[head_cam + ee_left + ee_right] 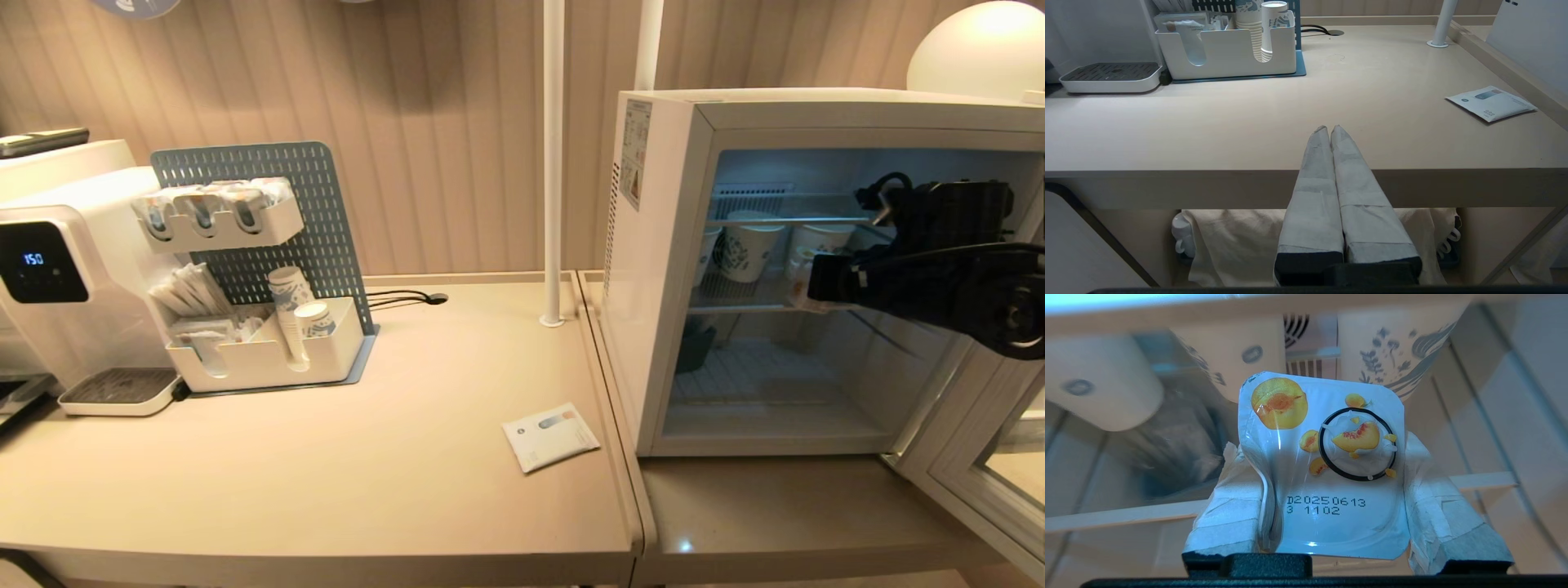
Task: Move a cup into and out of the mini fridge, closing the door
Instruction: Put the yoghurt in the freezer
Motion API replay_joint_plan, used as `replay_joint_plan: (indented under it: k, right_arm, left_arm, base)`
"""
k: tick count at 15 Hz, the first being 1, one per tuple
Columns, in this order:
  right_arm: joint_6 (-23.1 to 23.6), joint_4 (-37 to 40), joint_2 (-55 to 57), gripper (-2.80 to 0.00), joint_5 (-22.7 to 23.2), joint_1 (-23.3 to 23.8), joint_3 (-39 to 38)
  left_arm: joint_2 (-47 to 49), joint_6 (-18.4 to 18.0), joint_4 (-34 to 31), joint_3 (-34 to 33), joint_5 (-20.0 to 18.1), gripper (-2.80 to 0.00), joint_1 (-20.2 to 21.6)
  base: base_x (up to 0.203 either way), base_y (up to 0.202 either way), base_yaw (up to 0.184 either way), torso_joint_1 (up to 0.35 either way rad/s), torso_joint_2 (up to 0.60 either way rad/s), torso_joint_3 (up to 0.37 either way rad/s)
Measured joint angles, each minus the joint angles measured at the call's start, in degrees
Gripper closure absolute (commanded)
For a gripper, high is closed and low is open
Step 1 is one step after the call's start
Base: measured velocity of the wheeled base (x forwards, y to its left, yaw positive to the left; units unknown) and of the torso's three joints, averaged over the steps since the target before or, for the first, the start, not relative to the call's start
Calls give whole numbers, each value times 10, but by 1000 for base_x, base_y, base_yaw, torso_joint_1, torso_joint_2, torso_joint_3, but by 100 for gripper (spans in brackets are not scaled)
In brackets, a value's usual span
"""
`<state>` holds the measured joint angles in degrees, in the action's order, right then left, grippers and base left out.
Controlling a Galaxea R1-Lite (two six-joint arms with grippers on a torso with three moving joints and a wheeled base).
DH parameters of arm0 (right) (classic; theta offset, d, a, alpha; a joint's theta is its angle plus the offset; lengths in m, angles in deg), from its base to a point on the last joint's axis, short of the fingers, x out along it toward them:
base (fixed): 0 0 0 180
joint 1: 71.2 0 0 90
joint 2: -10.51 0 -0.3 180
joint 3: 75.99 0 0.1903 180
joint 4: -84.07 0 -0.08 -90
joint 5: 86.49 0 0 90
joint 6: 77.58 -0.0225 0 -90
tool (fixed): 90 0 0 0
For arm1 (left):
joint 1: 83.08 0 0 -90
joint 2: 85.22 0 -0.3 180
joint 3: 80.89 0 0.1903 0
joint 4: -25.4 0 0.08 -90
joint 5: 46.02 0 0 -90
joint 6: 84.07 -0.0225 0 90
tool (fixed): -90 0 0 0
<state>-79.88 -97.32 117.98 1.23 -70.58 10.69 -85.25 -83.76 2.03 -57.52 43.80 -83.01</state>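
Observation:
The mini fridge [653,245] stands at the right on the counter, its door [963,457] swung open toward the front right. My right gripper [804,286] reaches into the fridge at the level of the middle wire shelf [727,308]. It is shut on the cup [1323,465], a small white cup with peach pictures on its foil lid; the taped fingers [1229,506] press on both its sides. The same cup [798,282] shows only partly in the head view. My left gripper [1329,130] is shut and empty, parked at the table's front edge.
Taller paper cups [747,249] with blue print stand on the middle shelf just behind the held cup. A dark object [694,347] sits on the lower shelf. On the table lie a white packet [549,435], an organiser [269,351] and a water dispenser [49,278]; a white pole [553,163] rises beside the fridge.

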Motion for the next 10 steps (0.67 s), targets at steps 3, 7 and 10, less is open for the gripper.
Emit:
replay_joint_plan:
  k: [3,7,10]
  right_arm:
    - [0,-14,24,0,0,0,9]
    - [-1,-20,53,0,-1,-5,18]
    - [-2,-20,66,0,-1,-13,15]
  left_arm:
    - [0,1,0,0,0,0,0]
    - [0,1,0,0,0,0,0]
    - [0,1,0,0,0,0,0]
  base:
    - [0,0,0,0,0,0]
    - [0,0,0,0,0,0]
    - [0,0,0,0,0,0]
